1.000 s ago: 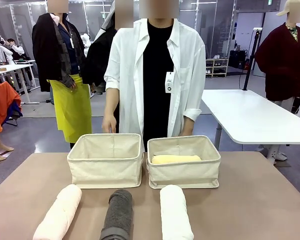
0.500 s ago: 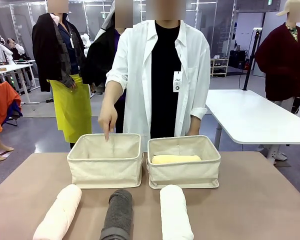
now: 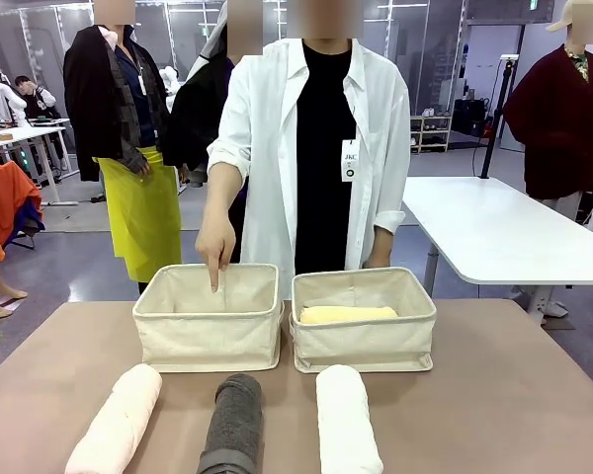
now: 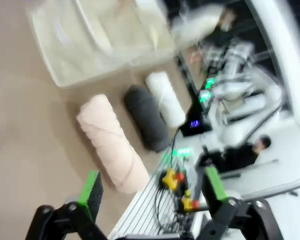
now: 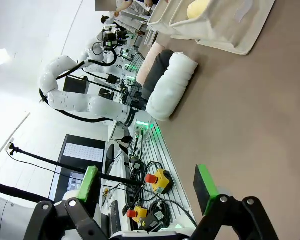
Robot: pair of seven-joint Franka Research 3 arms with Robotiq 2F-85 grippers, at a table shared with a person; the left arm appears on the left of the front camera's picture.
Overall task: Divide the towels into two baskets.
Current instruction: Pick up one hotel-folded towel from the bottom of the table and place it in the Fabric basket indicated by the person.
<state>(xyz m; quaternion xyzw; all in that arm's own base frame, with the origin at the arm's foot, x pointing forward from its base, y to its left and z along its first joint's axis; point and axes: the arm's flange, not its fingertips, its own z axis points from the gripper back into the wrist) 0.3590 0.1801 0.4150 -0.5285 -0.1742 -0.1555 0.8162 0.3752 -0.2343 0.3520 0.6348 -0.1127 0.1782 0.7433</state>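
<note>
front view, sorting partly done: a yellow towel (image 3: 346, 314) lies in the right basket (image 3: 364, 348), while the left basket (image 3: 210, 338) shows no towel inside. the person's hand (image 3: 215, 242) reaches over that basket's far rim, forefinger aimed down into it (read here as a cue for where the next roll belongs). three rolls wait on the table (image 3: 504, 395) on the robot's side of the baskets: a pink towel (image 3: 119, 420) at left, a grey towel (image 3: 233, 425) in the middle and a white towel (image 3: 346, 420) at right. they lie roughly parallel with narrow gaps between them, their near ends cut by the picture's lower edge. left wrist view, blurred: the left gripper (image 4: 152, 189) hangs released, jaws wide, nothing between its pads, and the pink towel is the roll nearest to it. right wrist view: the right gripper (image 5: 146, 185) is likewise spread and empty, well apart from the white towel ahead of it. the step in hand appears to be choosing the next roll for the left basket. that move would call for a grasp across a roll's middle, a lift above the soft rolled rim, and a path clear of the pointing hand. bare tabletop lies outside the pink and white rolls; the baskets stand just beside each other, leaving little room between.
</note>
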